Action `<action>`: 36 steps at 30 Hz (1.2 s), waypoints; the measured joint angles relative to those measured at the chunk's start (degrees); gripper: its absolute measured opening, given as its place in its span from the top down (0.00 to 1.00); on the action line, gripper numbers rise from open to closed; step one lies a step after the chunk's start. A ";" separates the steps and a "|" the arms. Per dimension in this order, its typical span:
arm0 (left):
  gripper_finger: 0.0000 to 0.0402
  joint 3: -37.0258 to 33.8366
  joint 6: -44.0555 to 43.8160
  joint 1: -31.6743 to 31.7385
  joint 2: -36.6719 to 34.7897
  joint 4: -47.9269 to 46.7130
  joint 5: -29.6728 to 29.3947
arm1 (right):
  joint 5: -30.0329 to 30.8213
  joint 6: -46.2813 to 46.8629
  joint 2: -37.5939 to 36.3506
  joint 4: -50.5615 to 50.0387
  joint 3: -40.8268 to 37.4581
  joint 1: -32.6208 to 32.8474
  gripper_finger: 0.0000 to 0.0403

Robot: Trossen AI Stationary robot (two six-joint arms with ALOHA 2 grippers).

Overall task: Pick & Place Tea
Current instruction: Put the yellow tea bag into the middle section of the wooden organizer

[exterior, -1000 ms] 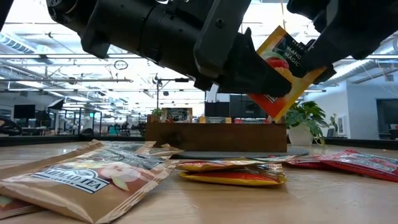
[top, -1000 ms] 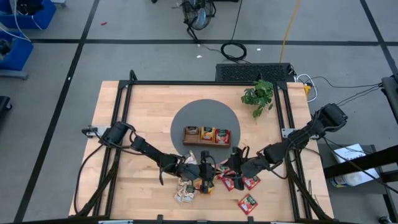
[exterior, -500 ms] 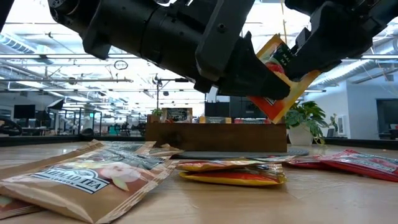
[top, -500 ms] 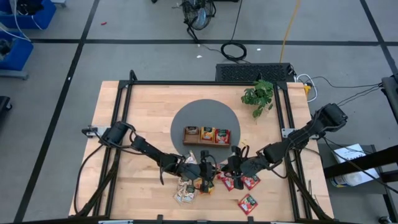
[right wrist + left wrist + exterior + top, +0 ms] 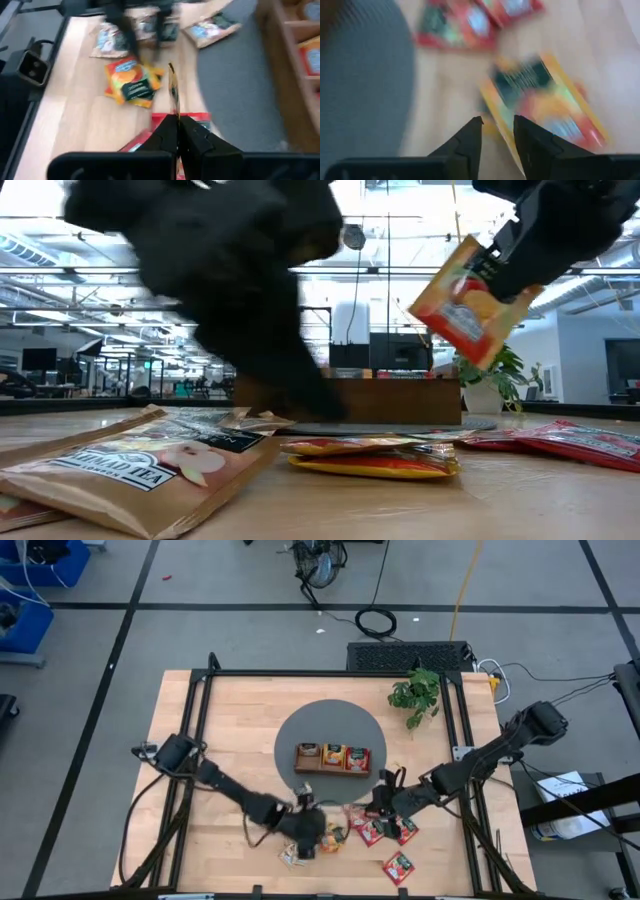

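My right gripper (image 5: 175,127) is shut on an orange tea packet (image 5: 470,300), held in the air over the table's near middle, above the red packets (image 5: 375,830). My left gripper (image 5: 497,127) stands open, low over two orange packets (image 5: 545,95) that lie flat on the table; nothing is between its fingers. It shows as a dark blur in the low view (image 5: 270,330). Pale packets (image 5: 150,465) lie at the near edge. A wooden tray (image 5: 332,758) holding packets rests on a grey round mat (image 5: 300,730). My right gripper pinches the orange packet by its upper edge (image 5: 497,268) between its two fingers. In the wrist view the packet stands edge-on (image 5: 173,100) out of the fingertips. It hangs tilted below the fingers, lifted clear of the table and of every other packet.
A green plant (image 5: 415,692) stands at the far right of the table. One red packet (image 5: 399,866) lies alone near the front edge. Black frame rails (image 5: 200,740) run along the table's left and right sides.
My right gripper has shut on the orange packet that my left gripper held up. My left gripper has opened, let go and swung back toward the table's near left, tipping down. The packet stays in the air, carried slightly up by my right gripper.
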 joint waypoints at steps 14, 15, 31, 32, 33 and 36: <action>0.98 0.02 7.19 -13.69 -2.04 -0.08 -13.41 | -12.19 -15.24 6.58 -30.08 24.34 -21.05 1.00; 0.97 0.02 7.42 -13.73 -2.21 -0.07 -13.41 | -13.09 -16.84 8.15 -32.40 26.98 -22.53 1.00; 0.91 0.02 8.16 -15.05 -2.23 -0.77 -13.36 | -15.40 -31.97 30.08 -41.50 42.75 -31.76 1.00; 0.91 0.02 8.16 -15.11 -2.23 -0.87 -13.37 | -14.85 -32.01 30.59 -41.42 42.75 -31.99 1.00; 0.91 0.02 8.15 -15.09 -2.23 -0.94 -13.42 | -14.65 -32.01 31.02 -41.25 42.75 -32.13 1.00; 0.91 0.02 8.08 -15.16 -2.23 -0.97 -13.41 | -14.64 -32.25 31.49 -41.15 42.76 -32.58 1.00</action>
